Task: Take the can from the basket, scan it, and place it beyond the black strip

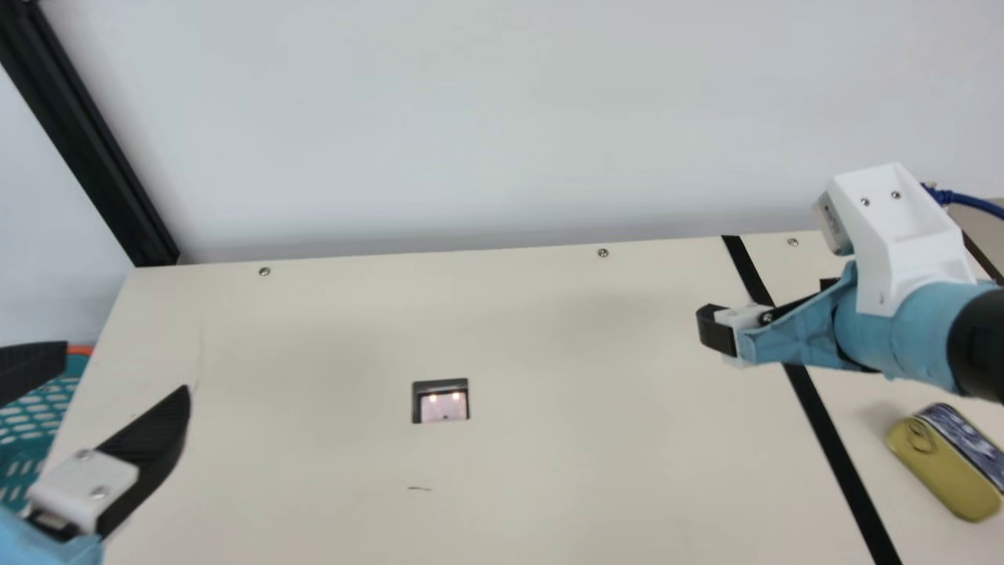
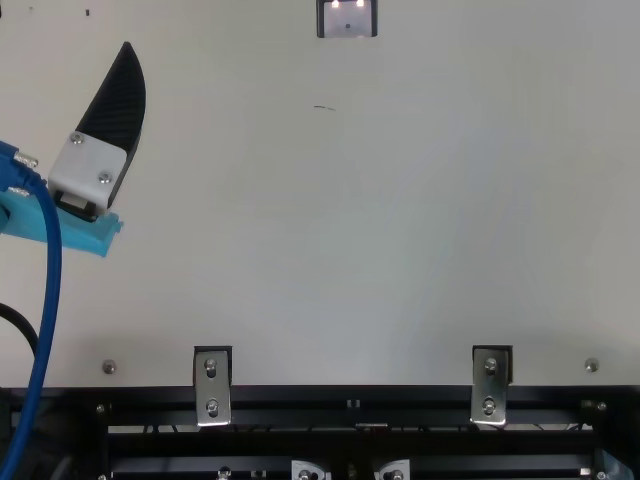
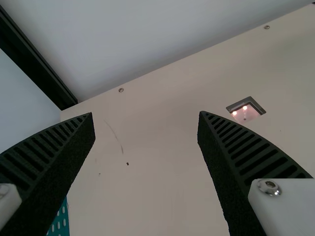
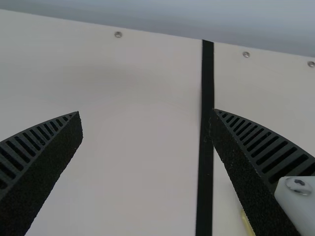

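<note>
Can point(image 1: 944, 464), gold-coloured with a ring pull and a blue-and-white patterned part, lay on the table point(image 1: 588, 471) beyond the black strip point(image 1: 827, 439), near it but not touching. Left gripper point(image 1: 127, 366) was wide, its ribbed fingers well apart and nothing between them, held over the table's left part, between the basket and the scanner in the main view. The basket point(image 1: 80, 350) was teal mesh with an orange rim, at the table's left edge. The scanner point(image 1: 444, 405) sat sunk in the tabletop, two small lights glowing in its window. Right gripper point(image 1: 712, 328) was wide too; its own wrist view showed the fingers spread, with nothing held. Its tips were on the scanner's side of the strip, while its arm reached across above the strip. In that wrist view a sliver of the can showed beside one finger. A blue cable point(image 2: 50, 270) curved down at the top view's left
</note>
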`<state>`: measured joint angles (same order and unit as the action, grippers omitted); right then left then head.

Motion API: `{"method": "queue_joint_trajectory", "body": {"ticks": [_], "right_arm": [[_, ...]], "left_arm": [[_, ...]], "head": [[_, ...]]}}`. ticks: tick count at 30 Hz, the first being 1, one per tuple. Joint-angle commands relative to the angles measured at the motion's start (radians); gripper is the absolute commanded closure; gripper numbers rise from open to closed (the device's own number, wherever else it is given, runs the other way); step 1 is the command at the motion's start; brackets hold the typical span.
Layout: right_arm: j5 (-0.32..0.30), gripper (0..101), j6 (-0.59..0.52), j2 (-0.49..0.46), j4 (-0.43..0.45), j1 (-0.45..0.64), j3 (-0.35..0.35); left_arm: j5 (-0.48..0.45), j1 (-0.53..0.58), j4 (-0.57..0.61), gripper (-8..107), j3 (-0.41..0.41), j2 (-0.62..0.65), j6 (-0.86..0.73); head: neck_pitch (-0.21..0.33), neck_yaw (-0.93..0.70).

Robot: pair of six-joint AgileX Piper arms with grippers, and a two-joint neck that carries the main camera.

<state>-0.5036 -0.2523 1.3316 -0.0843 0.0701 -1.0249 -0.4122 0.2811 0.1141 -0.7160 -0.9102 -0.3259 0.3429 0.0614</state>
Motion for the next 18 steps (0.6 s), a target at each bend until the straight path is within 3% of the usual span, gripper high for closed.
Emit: {"method": "queue_joint_trajectory", "body": {"ticks": [1, 6, 18], "right_arm": [[0.007, 0, 0.009, -0.017, -0.014, -0.028, 0.01], [0.018, 0, 0.037, -0.061, -0.031, -0.073, 0.042], [0.009, 0, 0.162, -0.185, 0.056, -0.118, 0.148]], "left_arm": [[0.0, 0.0, 0.0, 9, 0.0, 0.0, 0.0], [0.0, 0.0, 0.0, 9, 0.0, 0.0, 0.0], [0.0, 0.0, 0.0, 9, 0.0, 0.0, 0.0]], "head": [[0.034, -0.03], [0.01, -0.07], [-0.143, -0.049]]}}
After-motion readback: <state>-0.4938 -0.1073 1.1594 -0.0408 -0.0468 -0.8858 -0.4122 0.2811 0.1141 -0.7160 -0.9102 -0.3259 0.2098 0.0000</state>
